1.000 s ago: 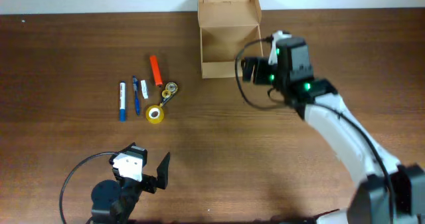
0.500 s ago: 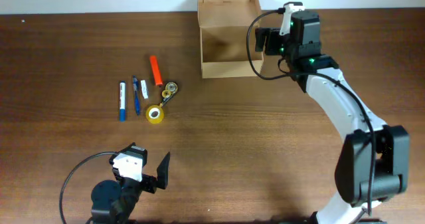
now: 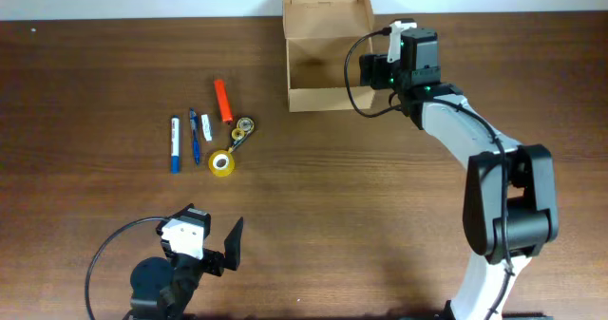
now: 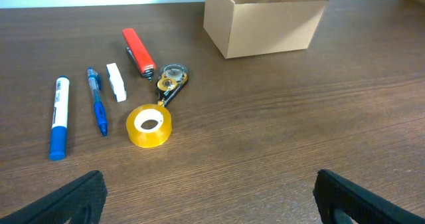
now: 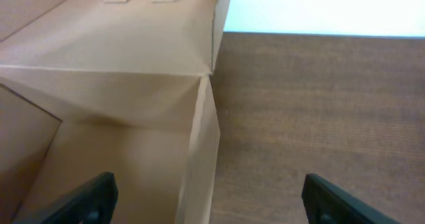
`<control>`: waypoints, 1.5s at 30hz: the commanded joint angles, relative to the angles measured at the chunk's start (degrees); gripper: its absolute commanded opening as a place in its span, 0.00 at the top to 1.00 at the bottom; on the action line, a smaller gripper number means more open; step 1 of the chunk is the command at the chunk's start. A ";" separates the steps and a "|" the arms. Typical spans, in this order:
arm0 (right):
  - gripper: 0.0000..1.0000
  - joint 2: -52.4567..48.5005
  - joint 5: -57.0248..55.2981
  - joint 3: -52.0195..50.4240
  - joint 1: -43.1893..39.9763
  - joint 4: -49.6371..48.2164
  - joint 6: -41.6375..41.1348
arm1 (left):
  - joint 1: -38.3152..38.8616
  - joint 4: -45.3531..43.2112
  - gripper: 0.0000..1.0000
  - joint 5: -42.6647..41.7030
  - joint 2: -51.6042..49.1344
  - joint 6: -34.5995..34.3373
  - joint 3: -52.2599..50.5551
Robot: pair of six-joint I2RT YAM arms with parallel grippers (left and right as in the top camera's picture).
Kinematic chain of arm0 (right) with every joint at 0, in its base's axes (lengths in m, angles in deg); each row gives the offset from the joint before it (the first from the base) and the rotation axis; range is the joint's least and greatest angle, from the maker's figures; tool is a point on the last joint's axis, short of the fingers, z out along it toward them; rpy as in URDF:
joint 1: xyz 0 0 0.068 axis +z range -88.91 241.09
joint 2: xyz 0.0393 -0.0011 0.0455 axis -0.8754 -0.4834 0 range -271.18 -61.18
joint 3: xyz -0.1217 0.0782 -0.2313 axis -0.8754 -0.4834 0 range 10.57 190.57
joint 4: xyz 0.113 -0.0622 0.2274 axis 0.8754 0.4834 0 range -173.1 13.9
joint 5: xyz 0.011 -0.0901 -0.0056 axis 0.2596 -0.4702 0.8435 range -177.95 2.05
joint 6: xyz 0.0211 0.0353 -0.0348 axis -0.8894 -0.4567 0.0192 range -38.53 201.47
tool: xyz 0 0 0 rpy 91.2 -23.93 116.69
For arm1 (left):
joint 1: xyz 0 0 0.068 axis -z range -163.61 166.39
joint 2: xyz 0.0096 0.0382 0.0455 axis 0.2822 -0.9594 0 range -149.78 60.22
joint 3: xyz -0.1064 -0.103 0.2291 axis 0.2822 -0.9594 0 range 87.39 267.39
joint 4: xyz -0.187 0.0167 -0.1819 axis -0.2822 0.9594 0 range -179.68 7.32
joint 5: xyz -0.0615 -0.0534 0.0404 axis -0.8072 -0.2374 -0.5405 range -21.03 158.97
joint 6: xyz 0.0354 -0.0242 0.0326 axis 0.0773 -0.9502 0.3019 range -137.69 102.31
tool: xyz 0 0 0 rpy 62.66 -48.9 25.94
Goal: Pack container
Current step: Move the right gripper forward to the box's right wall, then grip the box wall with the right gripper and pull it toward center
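The right claw [image 3: 367,71] has swung from beside the box's [image 3: 318,100] near right corner up along its right wall, spread fingers now either side of that wall, one over the bench [image 3: 399,216].

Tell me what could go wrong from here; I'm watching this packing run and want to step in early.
1. The open right pincer straddles the right wall of the container. Closing or shifting sideways could bend the cardboard or drag the box, which is probably light.
2. The yellow tape roll lies right beside the small tape dispenser, perhaps touching it, with the blue pen close by. A pick by the open left pincer may knock the neighbours.
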 commanded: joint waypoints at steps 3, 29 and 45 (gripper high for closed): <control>0.22 -2.10 0.90 1.11 0.11 -0.39 0.68 | -0.46 -0.13 0.01 0.39 0.50 -0.74 -0.09; 0.64 -2.34 3.61 1.09 0.11 3.37 0.61 | -0.46 -0.13 0.01 0.39 0.50 -0.74 -0.09; 0.96 5.44 5.09 1.46 0.94 12.57 -5.07 | -0.46 -0.13 0.01 0.39 0.50 -0.74 -0.09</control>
